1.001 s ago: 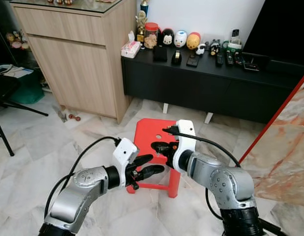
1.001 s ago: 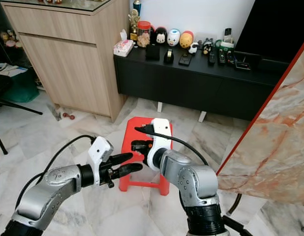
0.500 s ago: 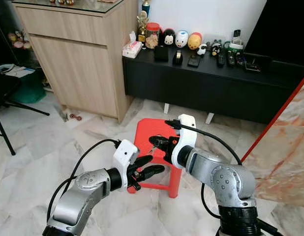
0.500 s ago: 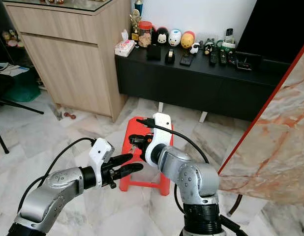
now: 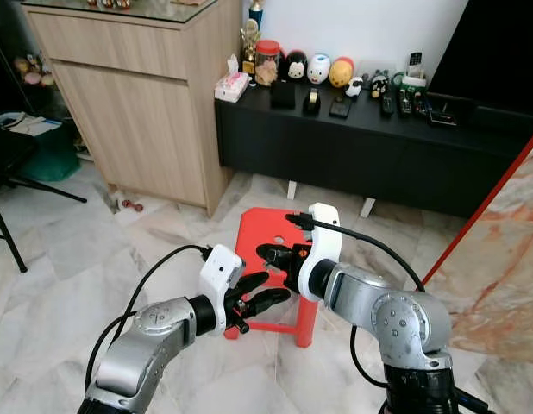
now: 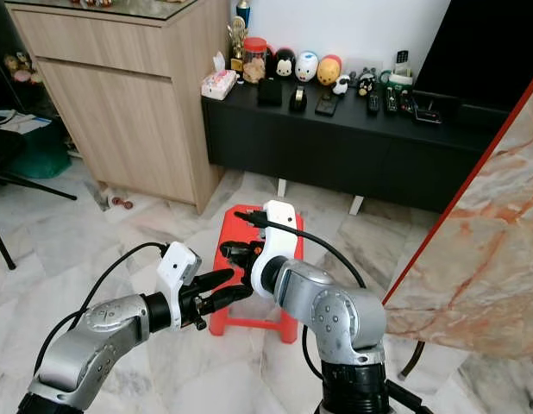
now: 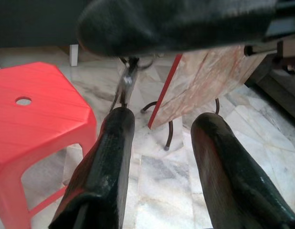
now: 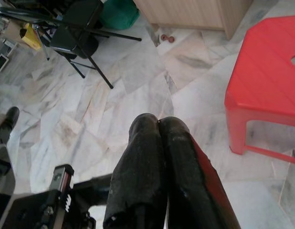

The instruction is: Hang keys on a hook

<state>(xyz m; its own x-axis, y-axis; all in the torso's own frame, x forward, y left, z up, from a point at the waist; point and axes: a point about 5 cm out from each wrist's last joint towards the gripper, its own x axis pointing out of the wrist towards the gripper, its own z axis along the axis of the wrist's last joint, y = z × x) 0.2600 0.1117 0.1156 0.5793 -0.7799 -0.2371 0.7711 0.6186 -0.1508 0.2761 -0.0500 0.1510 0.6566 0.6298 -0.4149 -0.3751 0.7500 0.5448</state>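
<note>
stool (image 5: 268, 237): red | floor (image 5: 68, 267): white-grey marble veining | cabinet (image 5: 137, 95): light wood grain | console (image 5: 370, 147): black | slab (image 5: 508, 250): cream marble, orange veins, red edge | gripper fingers (image 7: 107, 157): black

Right gripper (image 5: 268, 254) dipped back down after lifting half a second ago, fingertips now just above the left gripper (image 5: 271, 287). Keys (image 7: 126, 79) dangling close over the left fingers (image 7: 120, 125), spread apart.

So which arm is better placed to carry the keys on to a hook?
Right. The right gripper has its jaws shut, and the keys seem to dangle from it above the red stool. The left gripper is just below, with open, empty jaws.
</note>
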